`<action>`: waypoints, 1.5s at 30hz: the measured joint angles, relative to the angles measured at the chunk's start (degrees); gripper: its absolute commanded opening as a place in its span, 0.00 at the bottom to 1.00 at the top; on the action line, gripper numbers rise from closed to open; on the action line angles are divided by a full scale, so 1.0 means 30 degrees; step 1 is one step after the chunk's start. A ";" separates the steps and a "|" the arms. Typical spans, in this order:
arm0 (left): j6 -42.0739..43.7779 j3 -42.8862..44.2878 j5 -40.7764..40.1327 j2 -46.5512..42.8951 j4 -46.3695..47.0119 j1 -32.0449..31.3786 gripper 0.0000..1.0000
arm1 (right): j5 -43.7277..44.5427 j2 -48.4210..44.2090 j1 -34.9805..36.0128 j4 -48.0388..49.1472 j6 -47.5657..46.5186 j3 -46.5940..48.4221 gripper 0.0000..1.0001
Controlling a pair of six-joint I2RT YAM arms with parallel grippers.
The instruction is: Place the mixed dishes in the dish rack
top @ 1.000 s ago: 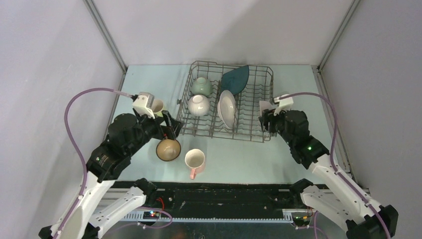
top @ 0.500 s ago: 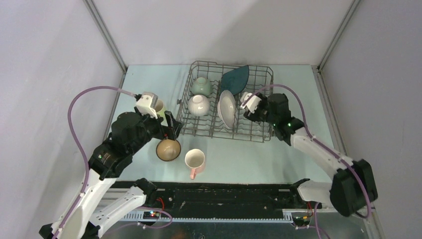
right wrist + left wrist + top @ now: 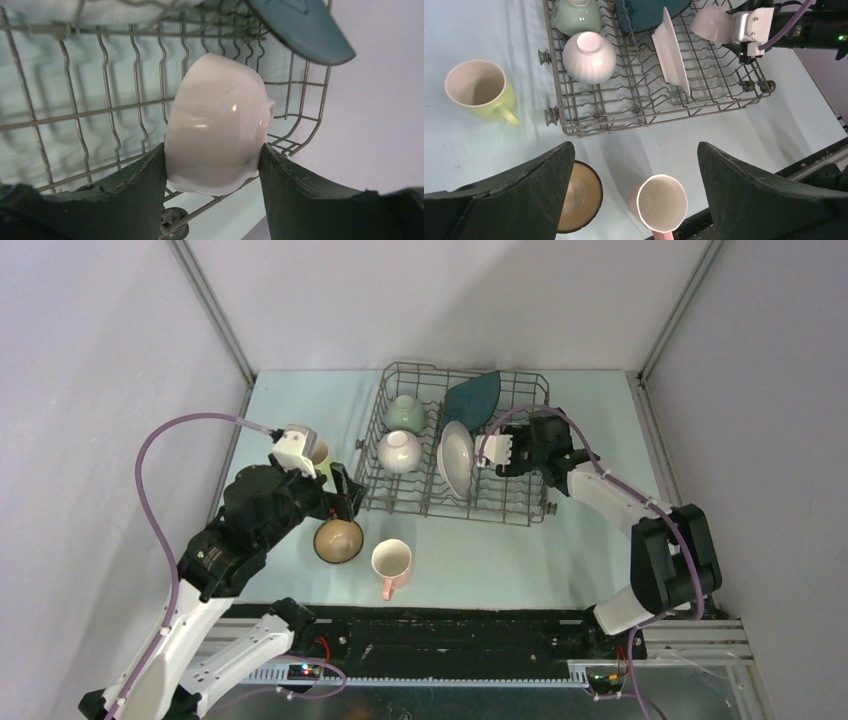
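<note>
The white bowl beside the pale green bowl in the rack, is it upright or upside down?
Upside down: the white bowl shows its foot ring on top, in the dish rack.

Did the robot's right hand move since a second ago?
Yes. The right gripper, holding a white bowl, swung left from the dish rack's right edge to over its inside, near the white plate.
</note>
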 measured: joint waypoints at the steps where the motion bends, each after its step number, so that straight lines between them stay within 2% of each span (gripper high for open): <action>1: -0.0007 0.0000 -0.0044 0.0007 0.0000 0.0000 1.00 | 0.0051 0.0313 -0.0168 0.0022 -0.0226 0.0000 0.00; 5: -0.0007 0.0000 -0.0277 0.0117 0.0000 0.0000 1.00 | 0.0590 0.1574 -0.0605 0.0240 -0.0860 0.0444 0.00; 14: -0.0022 -0.0073 -0.0357 0.0517 0.0007 0.0000 1.00 | 0.1858 0.5384 -0.1239 0.4648 -0.2594 0.1515 0.00; 20: -0.0015 -0.0073 -0.0627 0.0918 0.0007 0.0000 1.00 | 0.2280 0.7679 -0.1581 0.6353 -0.3526 0.2630 0.00; 35: -0.0051 -0.0073 -0.0794 0.1341 0.0029 0.0000 1.00 | 0.2091 1.0681 -0.2193 0.7672 -0.4342 0.5187 0.02; 36: -0.0066 -0.0073 -0.0794 0.1362 0.0029 0.0007 1.00 | 0.1931 1.0797 -0.2229 0.7643 -0.4342 0.5195 0.06; 38: -0.0095 -0.0073 -0.0787 0.1443 0.0022 0.0015 1.00 | 0.1639 1.0987 -0.2266 0.7526 -0.4371 0.5202 0.28; 39: -0.0102 -0.0073 -0.0787 0.1464 0.0029 0.0015 1.00 | 0.1581 1.1016 -0.2310 0.7497 -0.4371 0.5217 0.46; 43: -0.0182 -0.0073 -0.0787 0.1603 0.0015 0.0015 1.00 | 0.1151 1.1016 -0.2492 0.6870 -0.4335 0.5544 0.65; 44: -0.0189 -0.0073 -0.0787 0.1610 0.0015 0.0015 1.00 | 0.1078 1.1016 -0.2521 0.6754 -0.4335 0.5603 0.83; 45: -0.0197 -0.0080 -0.0787 0.1610 0.0015 0.0015 1.00 | 0.1027 1.1016 -0.2528 0.6659 -0.4328 0.5639 0.91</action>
